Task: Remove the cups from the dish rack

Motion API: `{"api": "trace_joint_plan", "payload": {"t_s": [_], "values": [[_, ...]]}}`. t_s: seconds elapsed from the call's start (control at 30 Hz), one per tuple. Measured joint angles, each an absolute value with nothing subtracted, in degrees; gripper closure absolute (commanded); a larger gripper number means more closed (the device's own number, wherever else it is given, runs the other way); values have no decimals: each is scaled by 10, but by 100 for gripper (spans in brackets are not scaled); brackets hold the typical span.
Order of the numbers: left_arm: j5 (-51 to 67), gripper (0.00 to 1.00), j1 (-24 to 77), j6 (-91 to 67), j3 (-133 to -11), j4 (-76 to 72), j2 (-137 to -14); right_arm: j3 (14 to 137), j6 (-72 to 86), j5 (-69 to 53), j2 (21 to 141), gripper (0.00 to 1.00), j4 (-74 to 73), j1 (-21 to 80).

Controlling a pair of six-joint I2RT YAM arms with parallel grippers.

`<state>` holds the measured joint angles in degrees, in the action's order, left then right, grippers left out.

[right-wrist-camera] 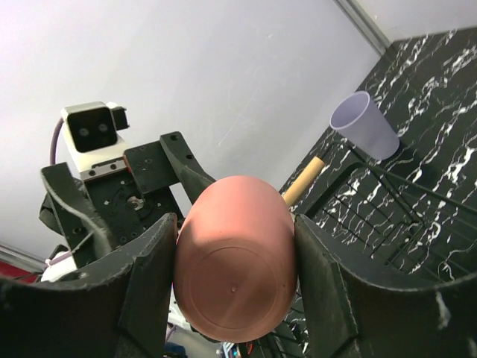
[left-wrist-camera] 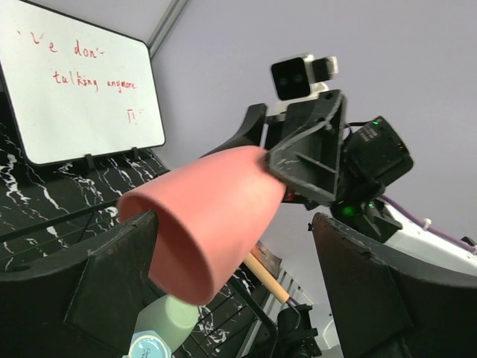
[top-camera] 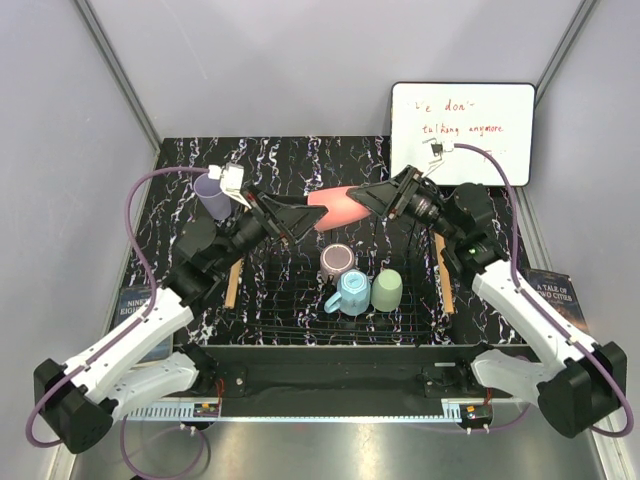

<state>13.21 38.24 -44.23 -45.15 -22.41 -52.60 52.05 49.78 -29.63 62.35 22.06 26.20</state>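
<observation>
A salmon-pink cup (top-camera: 340, 207) hangs on its side above the black wire dish rack (top-camera: 300, 335). My right gripper (top-camera: 378, 200) is shut on its base end; in the right wrist view the gripper (right-wrist-camera: 235, 246) has both fingers pressed on the cup (right-wrist-camera: 235, 276). My left gripper (top-camera: 300, 215) is open with the cup's mouth end (left-wrist-camera: 209, 224) between its fingers (left-wrist-camera: 119, 276). A mauve-brown cup (top-camera: 338, 260), a light blue mug (top-camera: 350, 292) and a pale green cup (top-camera: 387, 290) sit in the rack. A lavender cup (top-camera: 212, 197) stands on the table behind the rack's left side.
A whiteboard (top-camera: 462, 130) with red writing stands at the back right. Wooden bars (top-camera: 234, 283) run along the rack's sides. Books lie at the table's left (top-camera: 130, 305) and right (top-camera: 555, 290) edges. Grey walls enclose the table.
</observation>
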Motion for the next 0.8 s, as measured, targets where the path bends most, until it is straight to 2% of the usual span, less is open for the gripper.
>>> {"api": "trace_joint_plan", "payload": {"t_s": [0.17,0.27,0.3,0.37,0.4,0.5,0.63,0.7,0.73,0.77,0.8], "values": [[164,16,382,-469,-447,-257,-550,511,521,-310,648,100,263,261],[190,25,382,-494,-443,-291,-569,510,539,-324,662,100,300,261],[196,35,382,-499,-441,-300,-575,509,543,-327,665,100,310,261],[209,47,382,-515,-434,-317,-584,505,555,-336,673,100,331,261],[216,68,382,-520,-432,-323,-588,502,564,-342,678,100,347,261],[228,100,381,-531,-429,-331,-597,490,591,-353,690,100,382,261],[248,100,383,-547,-427,-350,-596,475,618,-359,695,100,409,257],[249,100,383,-547,-427,-351,-596,475,618,-361,695,88,409,257],[249,100,383,-547,-427,-350,-596,475,618,-361,695,76,408,257],[249,100,383,-545,-428,-347,-596,475,617,-361,695,47,406,257],[249,100,383,-543,-430,-340,-596,475,616,-362,694,35,402,257]]}}
